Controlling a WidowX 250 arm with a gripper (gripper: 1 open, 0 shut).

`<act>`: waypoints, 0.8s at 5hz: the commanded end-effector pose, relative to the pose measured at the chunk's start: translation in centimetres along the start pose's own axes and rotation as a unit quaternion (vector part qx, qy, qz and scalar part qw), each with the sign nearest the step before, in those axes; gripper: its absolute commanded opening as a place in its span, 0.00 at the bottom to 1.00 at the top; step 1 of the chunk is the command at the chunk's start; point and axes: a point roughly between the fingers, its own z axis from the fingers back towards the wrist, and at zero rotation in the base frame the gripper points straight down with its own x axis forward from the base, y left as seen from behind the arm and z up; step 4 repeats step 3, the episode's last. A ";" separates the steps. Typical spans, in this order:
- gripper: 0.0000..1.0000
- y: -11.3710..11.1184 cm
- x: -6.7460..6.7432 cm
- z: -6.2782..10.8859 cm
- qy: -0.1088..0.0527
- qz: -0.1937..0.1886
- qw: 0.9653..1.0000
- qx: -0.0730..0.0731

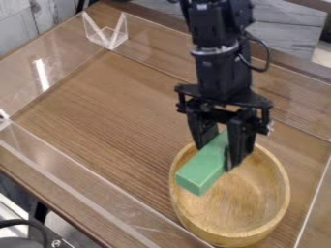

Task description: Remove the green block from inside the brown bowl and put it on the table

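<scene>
- The black, jointed robot arm is reaching down from the top of the view, its dark gripper pointing down over the round, shallow bowl of light golden-brown wood.
- The gripper is holding the flat, elongated, plain bright green block; its jaws are standing partly apart, kept from closing further by the block between them.
- The green block is hanging tilted below the gripper, its lower end leaning toward the left of the view.
- In the view, the block is overlapping the upper left part of the bowl and its rim; the gap beneath it is hard to judge.
- The bowl is resting on the large brown wood-grain tabletop, near the lower right of the view.
- A small, clear, angular plastic piece is standing at the upper left, well apart from the bowl.
- Black cables are curving through the lower left corner.
</scene>
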 end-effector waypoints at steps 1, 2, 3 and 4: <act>0.00 -0.1 1.0 2.3 -0.044 -0.013 0.999 -0.001; 0.00 0.4 1.2 2.6 -0.049 -0.013 0.999 -0.001; 0.00 1.0 1.4 3.1 -0.054 -0.011 0.998 -0.001; 0.00 1.0 1.4 3.1 -0.054 -0.011 0.998 -0.001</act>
